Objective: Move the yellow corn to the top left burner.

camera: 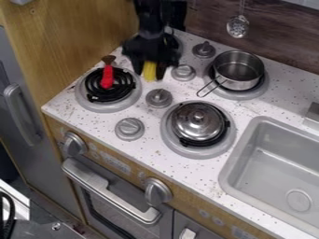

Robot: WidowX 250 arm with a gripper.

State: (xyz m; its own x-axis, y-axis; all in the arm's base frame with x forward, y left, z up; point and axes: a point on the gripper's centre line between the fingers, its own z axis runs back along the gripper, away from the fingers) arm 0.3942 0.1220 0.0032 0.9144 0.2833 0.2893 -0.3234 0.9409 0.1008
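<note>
The yellow corn [149, 70] is hanging between the fingers of the tool [149, 74], which are clamping it near the top left burner [179, 37]. A red item [107, 77] is resting on the lower left burner [83, 96]; a saucepan [240, 74] is sitting on the top right one.

We lose most of the top left burner [180, 43] behind the blurred black gripper [149, 75], which seems to cover the upper part of the yellow corn [149, 69] too. The top edge cuts off our arm [148, 16]; the right edge crops the sink [226, 173].
</note>
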